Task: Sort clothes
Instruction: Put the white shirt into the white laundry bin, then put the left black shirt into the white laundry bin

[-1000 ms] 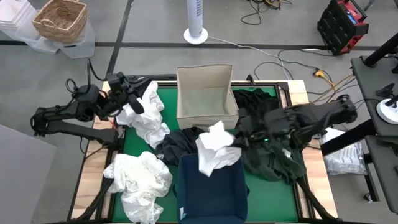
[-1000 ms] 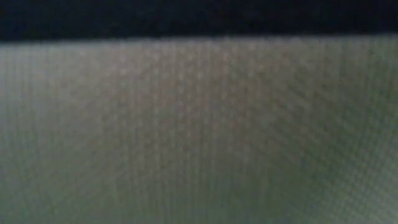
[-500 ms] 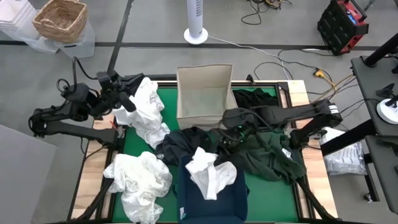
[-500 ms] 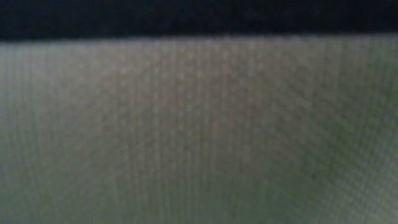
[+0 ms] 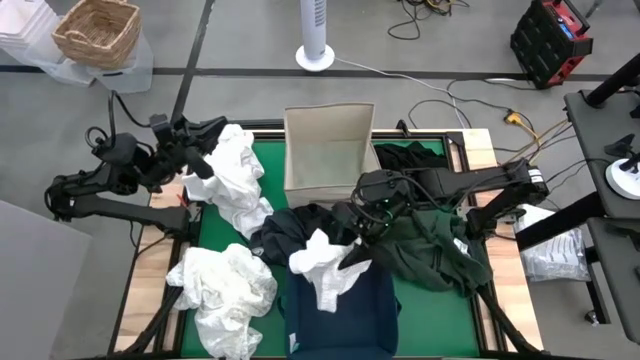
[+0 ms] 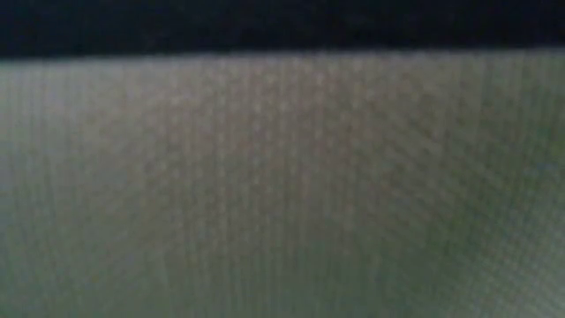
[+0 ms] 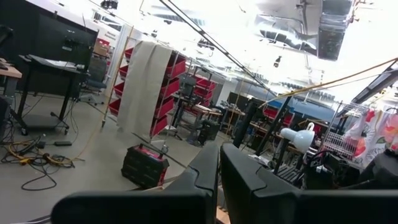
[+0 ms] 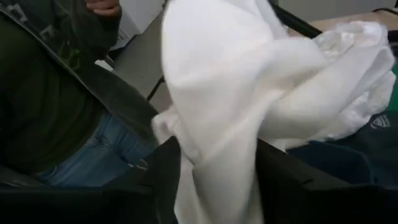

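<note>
My right gripper [image 5: 358,232] hangs open above the far rim of the navy bin [image 5: 385,310], tipped down. A white garment [image 5: 325,265] is still between its fingers and drapes over that rim into the bin. A black garment [image 5: 290,230] and a dark olive one [image 5: 430,250] lie heaped around it. Two more white garments lie at the far left [image 5: 238,180] and near left [image 5: 225,285]. My left gripper [image 5: 205,160] is shut and holds nothing, beside the far-left white garment and pointing slightly upward. My right gripper has a bunched fold of the white garment [image 8: 214,143] between its parted fingers [image 8: 166,180], and the cloth lies against both inner sides. The fingers slant down from the table's right. The rest of the garment hangs slack onto the navy bin's far rim [image 5: 340,262].
A beige fabric box [image 5: 330,150] stands open at the far middle, with dark cloth [image 5: 410,155] to its right. A person in a dark jacket and jeans [image 8: 62,93] stands beyond the table's near side. The low view is filled by a cloth surface [image 6: 282,177] close up.
My right gripper has moved toward the table's left and down, tipping downward, with the white garment. The garment was raised over the bin's far rim and has dropped, so it now sags across that rim into the bin. My left arm has drawn back a little toward the left edge.
</note>
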{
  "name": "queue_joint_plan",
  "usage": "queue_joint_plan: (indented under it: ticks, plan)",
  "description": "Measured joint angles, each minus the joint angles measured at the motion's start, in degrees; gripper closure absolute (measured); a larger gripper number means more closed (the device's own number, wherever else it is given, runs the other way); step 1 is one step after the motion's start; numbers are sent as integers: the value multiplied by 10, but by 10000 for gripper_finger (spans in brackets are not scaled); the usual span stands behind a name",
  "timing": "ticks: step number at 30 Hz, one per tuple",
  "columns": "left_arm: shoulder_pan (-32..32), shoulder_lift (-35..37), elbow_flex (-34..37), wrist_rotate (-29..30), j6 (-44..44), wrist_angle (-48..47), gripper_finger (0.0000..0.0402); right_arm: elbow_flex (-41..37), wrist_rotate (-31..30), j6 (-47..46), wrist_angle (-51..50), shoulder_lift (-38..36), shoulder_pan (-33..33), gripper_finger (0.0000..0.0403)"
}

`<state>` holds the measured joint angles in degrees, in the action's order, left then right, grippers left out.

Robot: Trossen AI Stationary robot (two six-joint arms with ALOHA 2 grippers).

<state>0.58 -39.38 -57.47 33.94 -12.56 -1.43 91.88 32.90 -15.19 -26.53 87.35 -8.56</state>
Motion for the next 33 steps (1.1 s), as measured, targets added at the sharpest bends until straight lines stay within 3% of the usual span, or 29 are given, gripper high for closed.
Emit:
queue_joint_plan:
  ticks: [7, 15, 19, 25, 33]
  plan:
    - [0, 0, 0, 0, 0, -3, 402, 0, 0, -22, -17, -2, 0, 198]
    - [0, 1, 0, -22, -3, -20, 402, 26, -10, -17, -55, -12, 7, 208]
    - [0, 3, 0, -64, -25, -44, 402, 86, -75, 23, -166, -13, 11, 222]
    - [0, 10, 0, -176, -91, -141, 402, 194, -207, 91, -326, -13, 11, 243]
    - [0, 16, 0, -181, -292, -387, 402, 289, -318, 123, -443, -15, 14, 261]
